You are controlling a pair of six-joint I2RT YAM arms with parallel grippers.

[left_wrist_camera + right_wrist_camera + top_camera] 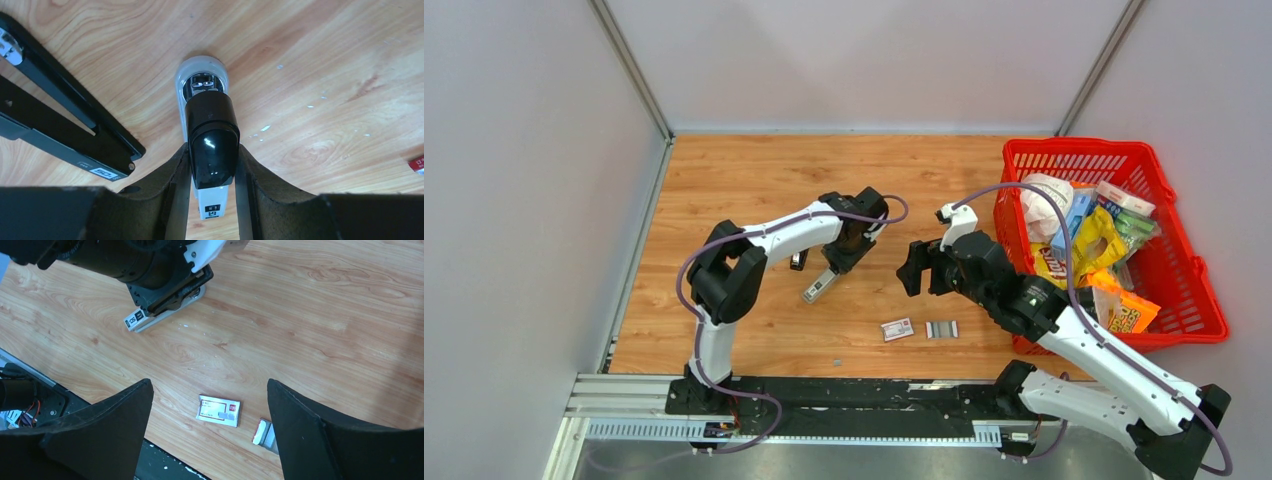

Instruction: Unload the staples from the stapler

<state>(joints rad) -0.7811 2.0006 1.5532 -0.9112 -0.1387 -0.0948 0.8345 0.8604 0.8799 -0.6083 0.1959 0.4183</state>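
A stapler (819,288) with a black top and a pale grey base lies on the wooden table. In the left wrist view the stapler (209,120) sits between my left gripper's (212,150) fingers, which press on both sides of its black top. My left gripper (849,245) is over its far end. The staples (941,329), a ribbed silvery strip, lie near the table's front edge. My right gripper (914,268) hangs open to the right of the stapler, nothing between its fingers (208,387). Its right finger half hides the staples (267,435).
A small white-and-red box (897,329) (218,410) lies just left of the staples. A long black hinged piece (65,125) (798,261) rests left of the stapler. A red basket (1074,145) full of packets stands at the right.
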